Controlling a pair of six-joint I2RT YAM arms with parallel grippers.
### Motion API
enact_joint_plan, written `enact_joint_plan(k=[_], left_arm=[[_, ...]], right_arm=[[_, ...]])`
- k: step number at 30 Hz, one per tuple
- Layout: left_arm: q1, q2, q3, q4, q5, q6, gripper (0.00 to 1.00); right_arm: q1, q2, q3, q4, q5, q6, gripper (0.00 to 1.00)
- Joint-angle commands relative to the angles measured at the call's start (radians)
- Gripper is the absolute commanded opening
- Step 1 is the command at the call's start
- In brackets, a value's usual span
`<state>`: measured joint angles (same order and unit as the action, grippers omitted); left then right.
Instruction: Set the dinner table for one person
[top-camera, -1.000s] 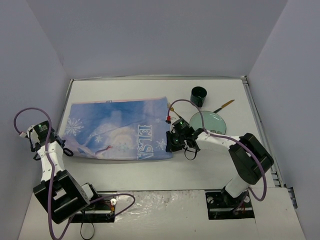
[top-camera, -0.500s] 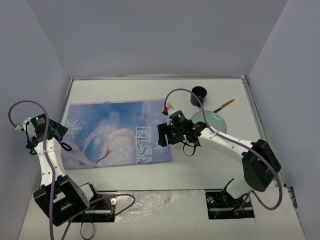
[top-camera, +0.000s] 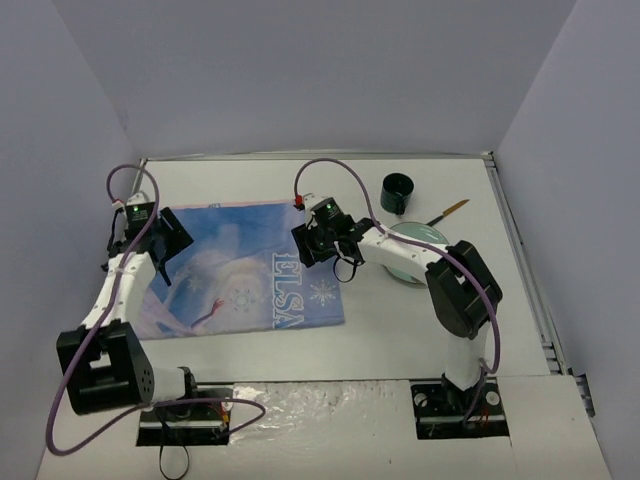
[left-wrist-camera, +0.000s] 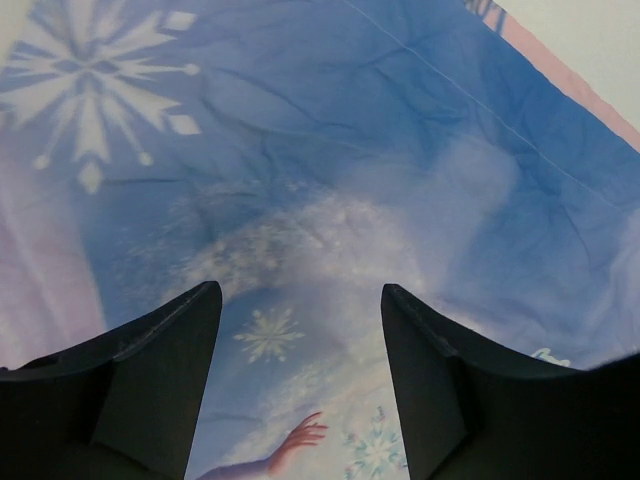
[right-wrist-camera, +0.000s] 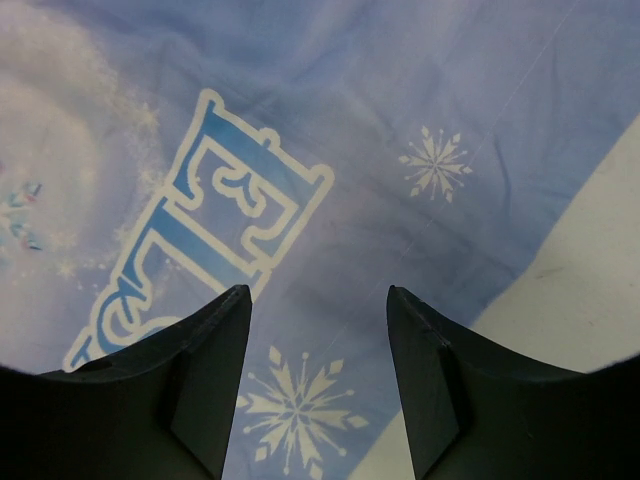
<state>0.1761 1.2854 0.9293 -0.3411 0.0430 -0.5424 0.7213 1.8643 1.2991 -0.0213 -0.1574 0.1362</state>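
Observation:
The dinner table (top-camera: 420, 330) is a white top with a thin metal rim. A blue snowflake "ELSA" placemat (top-camera: 240, 270) lies flat on its left half. My left gripper (top-camera: 168, 250) hovers over the mat's left part, open, with only printed cloth (left-wrist-camera: 330, 150) between its fingers (left-wrist-camera: 160, 370). Over the mat's upper right part hangs my right gripper (top-camera: 307, 247), also open and empty. Under it in the right wrist view are the "ELSA" lettering (right-wrist-camera: 210, 210) and the mat's edge against the bare table (right-wrist-camera: 580, 280).
A pale green plate (top-camera: 425, 243) sits right of the mat, partly under the right arm. Behind it stand a dark cup (top-camera: 397, 192) and a wooden-handled utensil (top-camera: 448, 211). Grey walls close in three sides.
Both grippers let go of the placemat's edges and opened. Both arms then swung toward the far side, over the mat. The mat now lies flatter, and shifted.

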Motion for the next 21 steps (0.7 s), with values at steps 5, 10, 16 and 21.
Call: enact_joint_plan(k=[5, 10, 16, 21], left_arm=[[-0.157, 0.211, 0.120, 0.337, 0.097, -0.051, 0.48], [-0.216, 0.349, 0.183, 0.431, 0.124, -0.098, 0.41], [-0.238, 0.488, 0.244, 0.488, 0.153, -0.147, 0.33], [-0.250, 0.585, 0.286, 0.506, 0.163, -0.148, 0.29]], right_arm=[[0.013, 0.019, -0.012, 0.109, -0.045, -0.013, 0.51], [0.059, -0.014, -0.074, 0.142, -0.066, 0.000, 0.50], [0.120, -0.036, -0.136, 0.183, -0.125, -0.008, 0.49], [0.146, -0.067, -0.207, 0.234, -0.148, -0.010, 0.49]])
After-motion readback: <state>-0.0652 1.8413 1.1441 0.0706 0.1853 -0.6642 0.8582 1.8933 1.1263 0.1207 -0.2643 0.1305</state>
